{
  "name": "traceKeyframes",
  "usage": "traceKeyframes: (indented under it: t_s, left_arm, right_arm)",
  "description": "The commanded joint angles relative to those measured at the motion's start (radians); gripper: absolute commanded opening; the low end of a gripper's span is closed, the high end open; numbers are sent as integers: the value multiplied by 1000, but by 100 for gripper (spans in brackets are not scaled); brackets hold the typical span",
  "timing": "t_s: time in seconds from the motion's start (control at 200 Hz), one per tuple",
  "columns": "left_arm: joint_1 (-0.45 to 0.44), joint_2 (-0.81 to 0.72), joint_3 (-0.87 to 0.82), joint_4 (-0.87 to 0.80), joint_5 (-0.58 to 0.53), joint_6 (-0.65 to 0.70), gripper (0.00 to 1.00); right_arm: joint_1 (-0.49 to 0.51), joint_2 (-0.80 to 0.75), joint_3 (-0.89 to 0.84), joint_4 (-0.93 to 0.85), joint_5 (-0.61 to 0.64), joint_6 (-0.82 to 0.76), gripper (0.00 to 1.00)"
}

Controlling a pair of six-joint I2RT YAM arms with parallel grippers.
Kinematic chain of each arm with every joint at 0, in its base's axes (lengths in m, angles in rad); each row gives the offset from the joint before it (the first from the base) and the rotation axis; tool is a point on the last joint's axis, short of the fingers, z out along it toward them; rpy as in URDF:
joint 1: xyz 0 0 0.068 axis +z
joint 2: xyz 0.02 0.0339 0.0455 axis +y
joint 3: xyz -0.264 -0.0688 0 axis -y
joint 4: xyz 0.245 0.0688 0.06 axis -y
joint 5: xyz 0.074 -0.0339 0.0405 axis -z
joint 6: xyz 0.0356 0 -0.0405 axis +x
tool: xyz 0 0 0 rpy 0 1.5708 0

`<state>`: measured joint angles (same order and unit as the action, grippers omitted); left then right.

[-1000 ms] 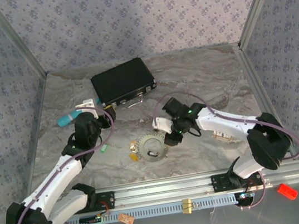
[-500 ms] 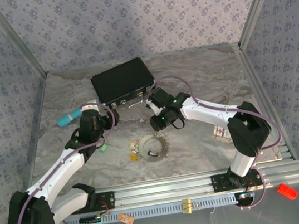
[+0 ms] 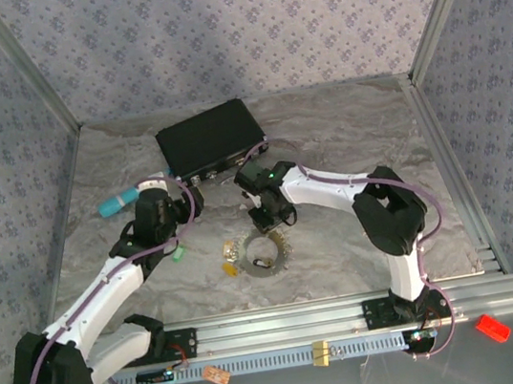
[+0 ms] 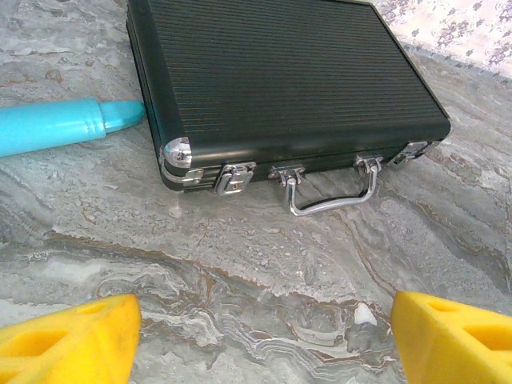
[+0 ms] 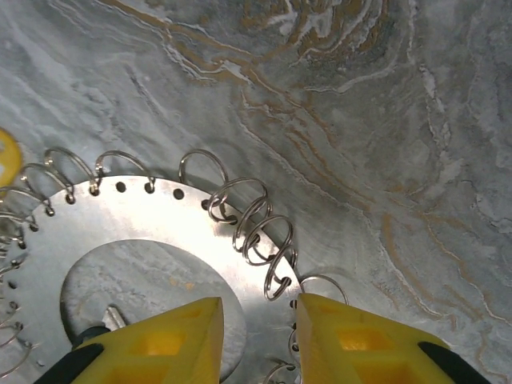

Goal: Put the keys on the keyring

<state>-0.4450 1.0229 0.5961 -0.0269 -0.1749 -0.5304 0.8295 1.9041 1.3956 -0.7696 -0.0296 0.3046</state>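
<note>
Jaws of my right gripper point(image 5: 258, 320) stand slightly apart above the rim of the keyring point(image 5: 144, 232), which lies mid-tabletop point(image 3: 353, 129) toward the near edge. On my left gripper point(image 4: 264, 336) they are spread wide, empty.

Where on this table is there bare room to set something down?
Widest bare patch: the table right of the black case, bordered by the right arm and right wall. A strip lies between the keyring and near rail. Crowded: around the keyring, with keys beside it and the right tool at its rim.
</note>
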Motion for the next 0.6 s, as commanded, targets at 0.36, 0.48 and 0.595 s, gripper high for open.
traceKeyframes:
  t_s: [0.36, 0.48, 0.595]
  left_arm:
    - [8, -20, 6, 8, 5, -17, 81]
    - [8, -18, 5, 9, 5, -19, 81]
    - [8, -21, 4, 6, 3, -17, 81]
  right_arm:
    - [8, 40, 58, -77, 36, 37, 30]
    - [17, 62, 70, -80, 31, 34, 30]
    - [19, 83, 84, -91, 46, 31, 29]
